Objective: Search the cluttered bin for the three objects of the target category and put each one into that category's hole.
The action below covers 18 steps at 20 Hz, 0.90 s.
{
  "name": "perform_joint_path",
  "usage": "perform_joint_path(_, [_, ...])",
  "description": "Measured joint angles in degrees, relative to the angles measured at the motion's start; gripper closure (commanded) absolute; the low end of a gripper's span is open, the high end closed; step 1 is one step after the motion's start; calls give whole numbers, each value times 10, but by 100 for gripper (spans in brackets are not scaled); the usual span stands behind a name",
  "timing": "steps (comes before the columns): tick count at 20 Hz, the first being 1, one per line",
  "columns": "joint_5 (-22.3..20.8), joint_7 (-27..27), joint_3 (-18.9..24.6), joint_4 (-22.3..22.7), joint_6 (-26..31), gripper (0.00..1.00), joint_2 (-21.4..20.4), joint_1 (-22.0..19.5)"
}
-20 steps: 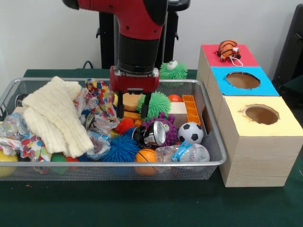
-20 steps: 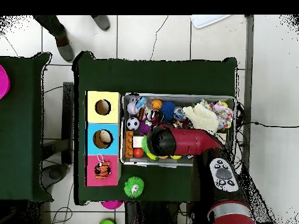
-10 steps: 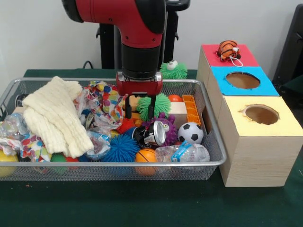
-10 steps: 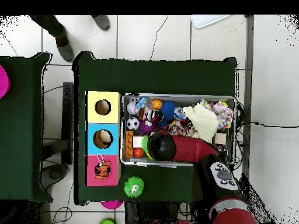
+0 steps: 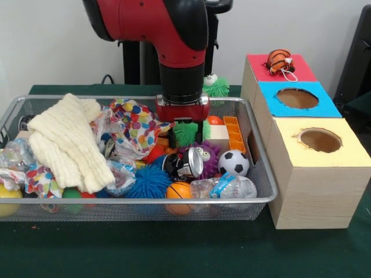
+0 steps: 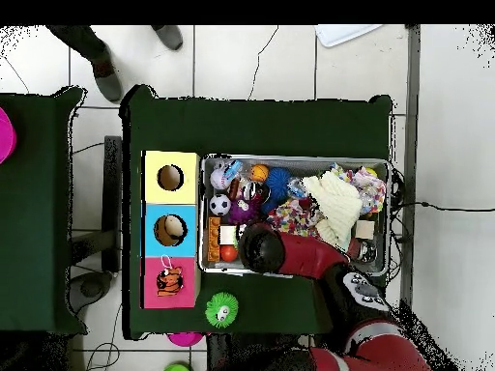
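Note:
Inside the wire bin (image 5: 139,201), my gripper (image 5: 186,134) has come down over a green spiky ball (image 5: 186,132) at the back right. It is open, with one finger on each side of the ball. In front of it lie a purple spiky toy (image 5: 203,154), a blue spiky ball (image 5: 149,181), a soccer ball (image 5: 233,162) and a small basketball (image 5: 178,190). A second green spiky ball (image 5: 218,87) sits on the table behind the bin. In the overhead view the arm (image 6: 290,251) hides the gripper.
Three boxes stand beside the bin: a red-topped one (image 5: 301,68) with a tiger toy (image 5: 280,61) on it, a blue one (image 5: 297,98) and a yellow one (image 5: 320,140), both with holes. A cream knit cloth (image 5: 69,142) and spotted fabric (image 5: 133,123) fill the bin's left. A person's feet (image 6: 106,77) show.
The gripper has moved toward the boxes' side of the bin and dropped over the green spiky ball. The spotted fabric has spread out to the left of it.

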Motion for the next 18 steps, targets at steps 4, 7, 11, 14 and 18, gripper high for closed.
perform_joint_path(4, [18, 0, 30, 19, -32, 0, 4, -30])
perform_joint_path(7, [33, 0, 71, 45, -57, 0, 9, -72])
perform_joint_path(11, [41, 0, 113, 69, -72, 0, 23, -113])
perform_joint_path(14, [42, 0, 141, 83, -75, 0, 37, -139])
perform_joint_path(18, [42, 0, 168, 87, -96, 0, 54, -164])
